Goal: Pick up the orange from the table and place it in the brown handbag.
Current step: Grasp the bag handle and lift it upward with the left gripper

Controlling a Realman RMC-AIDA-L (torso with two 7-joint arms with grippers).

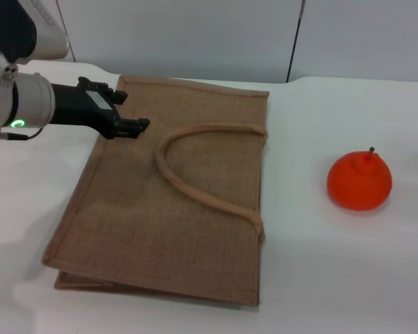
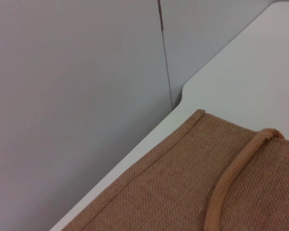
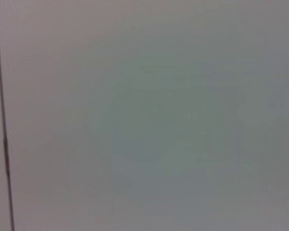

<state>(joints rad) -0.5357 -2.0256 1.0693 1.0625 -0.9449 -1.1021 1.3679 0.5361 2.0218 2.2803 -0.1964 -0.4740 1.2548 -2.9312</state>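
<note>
Bag-opening looked the step: left gripper (image 1: 136, 126), open, hovered over the brown handbag (image 1: 188, 223); orange (image 1: 359, 181) lay well apart, ungrasped

grey wall (image 1: 195, 35) behind, dark vert. seam (image 1: 295, 42)

Bare table (image 1: 313, 264) all around the orange (image 1: 359, 181), brown handbag (image 1: 188, 209) well apart (lying flat), approach unobstructed
</note>
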